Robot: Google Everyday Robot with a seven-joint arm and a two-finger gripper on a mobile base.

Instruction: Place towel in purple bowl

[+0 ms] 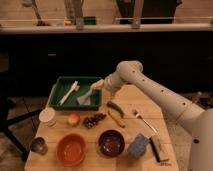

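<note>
Claw (pixel 98 84) at the tray's right end, towel (pixel 87 98) just below it

The white arm (pixel 155 92) is the biggest thing here. It comes in from the lower right, crosses above the tabletop's right rear part and bends at a rounded elbow near the back edge. The wooden tabletop (pixel 129 129) is crowded toward its front and left. The widest bare wood lies on the right under the arm, and another strip lies mid-table between the tray and the bowls.

The green tray (pixel 58 88) sits at the back left, its far rim near the tabletop's rear edge. It holds a white utensil (pixel 68 92) on its left side. The orange bowl (pixel 71 150) and the purple bowl (pixel 111 143) stand side by side close to the front edge, apart from each other. A grey-blue sponge (pixel 137 146) lies just right of the purple bowl.

Smaller things:
- A white cup (pixel 47 116) and a metal cup (pixel 38 146) stand by the left edge.
- A banana (pixel 117 119), a green vegetable (pixel 115 108), grapes (pixel 93 120) and a round fruit (pixel 73 119) lie in the middle.
- A fork (pixel 144 121) lies to the right of the banana.

The claw hangs over the tray's right end. I cannot tell whether it is wide, narrow or gripping anything. The towel lies crumpled inside the tray's right half, directly below and slightly left of the claw, well apart from the purple bowl.
</note>
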